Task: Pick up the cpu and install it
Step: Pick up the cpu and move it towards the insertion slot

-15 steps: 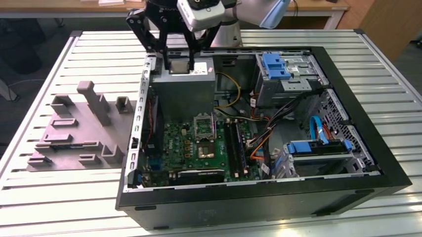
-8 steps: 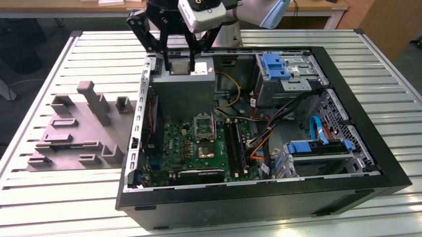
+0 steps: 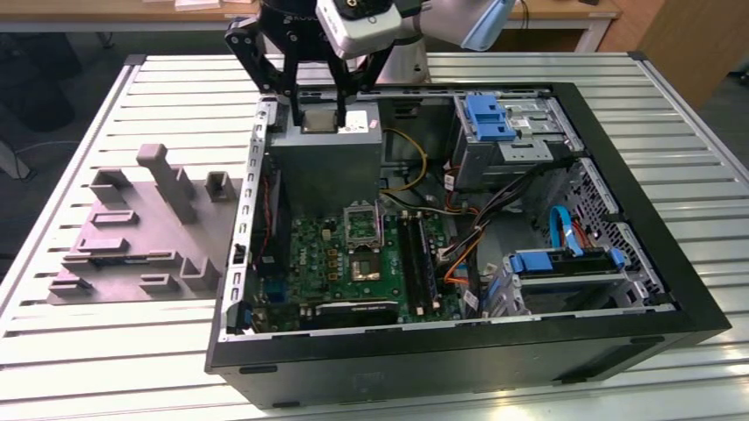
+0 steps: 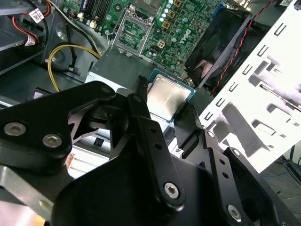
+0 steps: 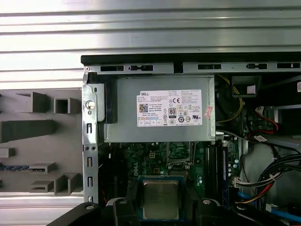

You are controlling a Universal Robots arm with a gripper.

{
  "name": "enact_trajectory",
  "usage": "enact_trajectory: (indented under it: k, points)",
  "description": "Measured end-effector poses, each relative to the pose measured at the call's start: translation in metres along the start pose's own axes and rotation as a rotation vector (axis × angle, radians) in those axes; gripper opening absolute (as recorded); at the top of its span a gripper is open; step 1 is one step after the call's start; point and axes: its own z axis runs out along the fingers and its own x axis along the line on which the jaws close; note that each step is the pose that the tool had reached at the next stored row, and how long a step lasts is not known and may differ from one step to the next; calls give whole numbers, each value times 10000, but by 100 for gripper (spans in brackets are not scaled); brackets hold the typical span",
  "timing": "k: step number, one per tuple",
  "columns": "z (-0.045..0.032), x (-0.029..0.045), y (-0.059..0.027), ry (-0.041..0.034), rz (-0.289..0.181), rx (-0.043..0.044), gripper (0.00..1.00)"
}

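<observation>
The pincer (image 4: 164, 99) grips the cpu (image 4: 168, 93) edgewise between its tips; it looks light, rigid and probably delicate underneath.

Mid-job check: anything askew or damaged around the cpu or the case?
Nothing stands out. The cpu sits square between the gripper's fingers, over the power supply, with no visible damage. The socket on the motherboard lies open and empty.

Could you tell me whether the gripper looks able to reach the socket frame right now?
Probably yes: the gripper holds the cpu by the power supply, and nothing lies over the socket frame on the motherboard.
</observation>
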Motion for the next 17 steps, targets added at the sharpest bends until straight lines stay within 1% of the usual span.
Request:
enact_trajectory:
  k: [2,4,9,12,15,17]
  points:
    - [0,-1,0,0,0,0,47]
    - [0,-18,0,1,-2,1,47]
    - [-1,-147,6,5,1,1,47]
    - [-1,-212,8,5,0,0,47]
    - [-2,-255,10,6,0,1,47]
    - [-2,-257,9,5,0,1,47]
